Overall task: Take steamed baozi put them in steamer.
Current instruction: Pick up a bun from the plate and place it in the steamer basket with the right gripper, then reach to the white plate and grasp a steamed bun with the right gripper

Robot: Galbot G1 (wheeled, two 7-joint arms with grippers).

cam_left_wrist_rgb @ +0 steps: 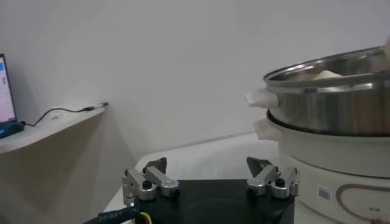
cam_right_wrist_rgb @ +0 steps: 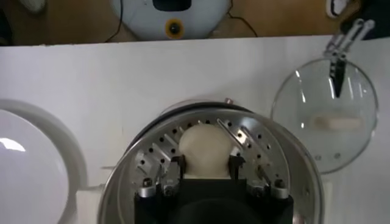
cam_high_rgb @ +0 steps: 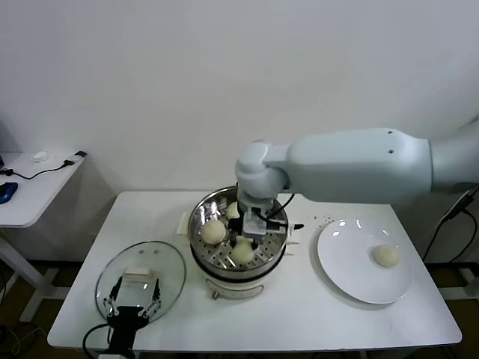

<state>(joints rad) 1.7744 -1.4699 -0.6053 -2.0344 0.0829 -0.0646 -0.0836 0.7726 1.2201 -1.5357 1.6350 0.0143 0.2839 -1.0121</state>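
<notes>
Four steamed baozi are in view, counted from the head view: three inside the steamer and one alone on the white plate at the robot's right side of the bench; of the three in the pot, one lies toward the left, one toward the back, and one sits between the fingers of the right claw, which reaches down into the pot and is clamped on that bun just above the perforated tray; the step in hand looks like setting down the third bun; the next move would call for parting the fingers, lifting clear of the steel rim, then crossing to the plate for the last bun; one glass lid lies on the bench at the left, and the left claw waits over it with its fingers spread wide, holding nothing.
</notes>
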